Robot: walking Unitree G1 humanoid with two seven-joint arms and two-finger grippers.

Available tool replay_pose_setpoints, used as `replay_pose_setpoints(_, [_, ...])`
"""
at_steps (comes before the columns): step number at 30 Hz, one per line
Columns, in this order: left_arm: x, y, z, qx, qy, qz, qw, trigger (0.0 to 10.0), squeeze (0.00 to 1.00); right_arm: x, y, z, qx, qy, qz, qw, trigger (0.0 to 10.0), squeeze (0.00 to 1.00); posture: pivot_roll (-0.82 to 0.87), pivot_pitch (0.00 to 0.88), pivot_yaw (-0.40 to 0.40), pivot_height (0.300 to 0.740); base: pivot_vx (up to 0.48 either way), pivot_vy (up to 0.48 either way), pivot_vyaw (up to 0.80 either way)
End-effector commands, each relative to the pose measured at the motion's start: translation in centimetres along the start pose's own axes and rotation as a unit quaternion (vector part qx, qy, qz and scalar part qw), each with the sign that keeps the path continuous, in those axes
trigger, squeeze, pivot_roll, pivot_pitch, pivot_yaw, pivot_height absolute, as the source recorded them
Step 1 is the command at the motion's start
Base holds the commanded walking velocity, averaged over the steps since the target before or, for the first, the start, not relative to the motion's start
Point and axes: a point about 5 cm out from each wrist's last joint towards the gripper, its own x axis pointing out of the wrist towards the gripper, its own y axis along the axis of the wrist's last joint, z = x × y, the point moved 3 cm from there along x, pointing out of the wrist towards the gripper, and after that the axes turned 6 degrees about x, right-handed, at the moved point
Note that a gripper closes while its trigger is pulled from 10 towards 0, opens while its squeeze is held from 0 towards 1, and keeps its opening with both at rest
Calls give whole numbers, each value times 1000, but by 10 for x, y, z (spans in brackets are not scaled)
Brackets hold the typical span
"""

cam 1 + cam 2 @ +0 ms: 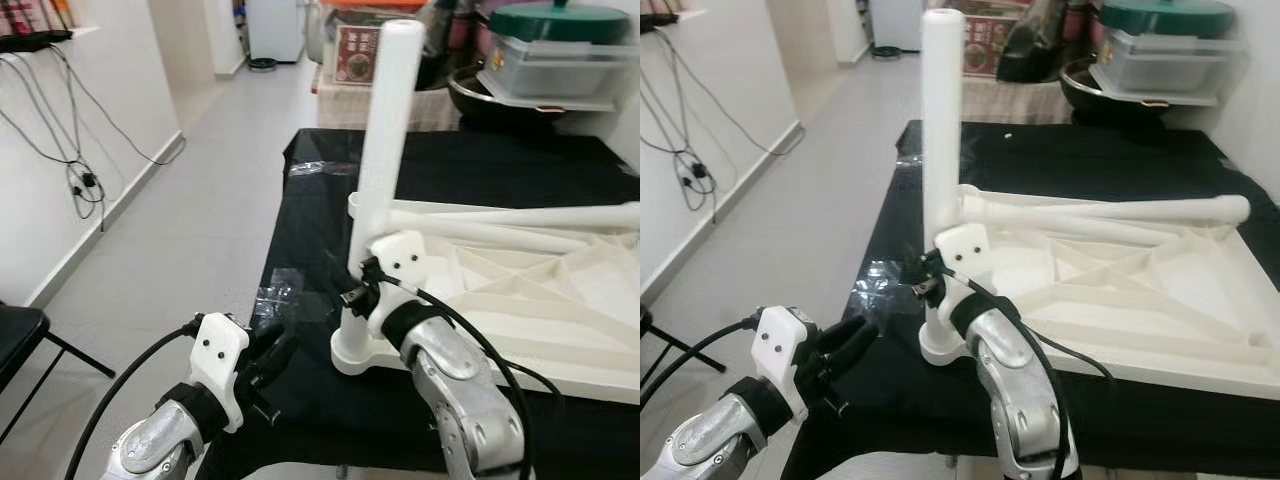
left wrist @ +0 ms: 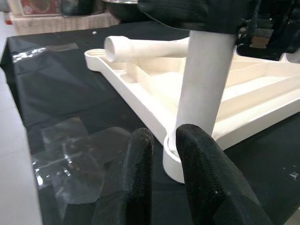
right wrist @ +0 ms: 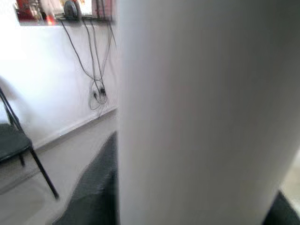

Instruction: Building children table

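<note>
My landmark is the upturned white table top (image 1: 1140,300), which lies with its ribbed underside up on the black cloth (image 1: 1120,160) covering the work table. At its near left corner a round socket (image 1: 940,345) holds a white table leg (image 1: 942,120) standing upright, rising well above the panel. My right gripper (image 1: 368,285) is pressed against the lower part of that leg, just above the socket; in my right wrist view the leg's pale surface (image 3: 201,112) sits right up against the camera, and I cannot tell how my fingers stand around it. My left gripper (image 2: 161,145) hovers over the cloth to the left of that same corner, its two black fingers (image 2: 133,173) drawn close together with only a narrow gap between them, holding nothing, their tips pointing at the socket's base. Another loose leg (image 1: 1110,210) lies on its side across the far part of the table top, one end by the far left corner socket (image 2: 96,55). A patch of clear tape (image 1: 275,295) shines on the cloth left of the table top, near my left gripper.
</note>
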Motion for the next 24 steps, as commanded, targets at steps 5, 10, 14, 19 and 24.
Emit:
replay_pose_setpoints(5, [0, -3, 2, -8, -2, -2, 1000, 10000, 0, 1, 3, 2, 35, 122, 0, 992, 10000, 1000, 26, 118, -9, 740, 0, 0, 0])
replay_pose_setpoints(10, [0, -2, 4, -9, -2, -1, 1000, 10000, 0, 0, 7, 16, 4, 218, -20, 976, 10000, 0, 35, 124, -12, 740, 0, 0, 0])
replay_pose_setpoints(14, [0, -1, 5, -9, -2, 0, 1000, 10000, 0, 1, 7, 22, -12, 276, -36, 960, 10000, 0, 45, 130, -14, 740, 0, 0, 0])
replay_pose_setpoints(19, [-2, 1, 7, -11, 0, 1, 1000, 10000, 0, 1, 8, 28, -35, 343, -60, 937, 10000, 0, 49, 149, -21, 740, 0, 0, 0])
replay_pose_setpoints(24, [-5, 3, 6, -12, 9, 2, 1000, 10000, 0, 9, 25, 32, -10, 368, -31, 929, 10000, 0, 51, 159, -23, 740, 0, 0, 0])
